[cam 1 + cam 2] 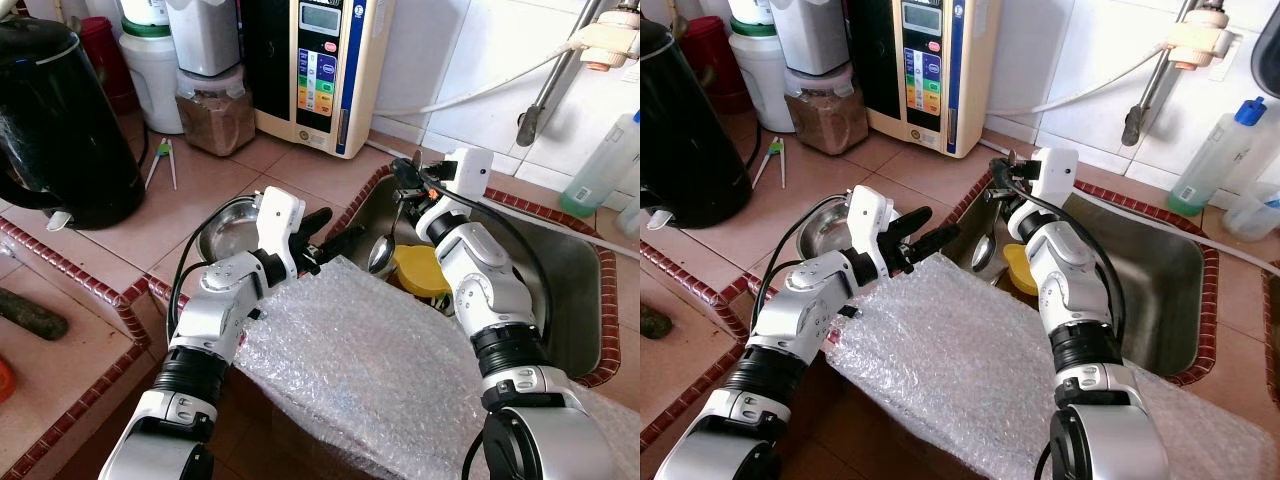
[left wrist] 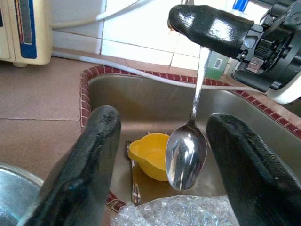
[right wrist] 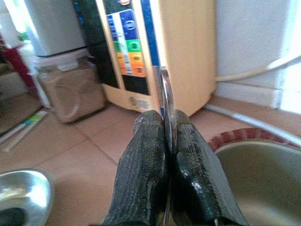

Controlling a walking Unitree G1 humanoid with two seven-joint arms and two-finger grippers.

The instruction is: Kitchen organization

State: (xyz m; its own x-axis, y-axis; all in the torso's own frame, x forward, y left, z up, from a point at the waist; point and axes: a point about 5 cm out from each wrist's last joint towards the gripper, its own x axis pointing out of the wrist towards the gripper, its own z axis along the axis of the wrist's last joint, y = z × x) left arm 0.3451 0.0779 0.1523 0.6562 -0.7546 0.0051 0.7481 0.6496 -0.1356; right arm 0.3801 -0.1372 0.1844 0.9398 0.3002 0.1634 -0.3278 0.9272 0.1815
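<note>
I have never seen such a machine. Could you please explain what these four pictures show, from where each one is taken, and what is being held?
This is a humanoid robot at a kitchen sink. Two pictures come from cameras in its head, two from cameras on its wrists. The right gripper is shut on a metal spoon, which hangs bowl-down over the sink. The left gripper is open, its fingers short of the spoon. A yellow cup and a fork lie in the sink. Bubble wrap covers the near edge. A steel bowl sits on the counter.

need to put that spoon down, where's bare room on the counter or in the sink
Bare tile lies between the steel bowl, the kettle and the brown jar. The sink's far right floor is bare too. It is crowded under the spoon held by the right gripper: yellow cup, fork.
</note>
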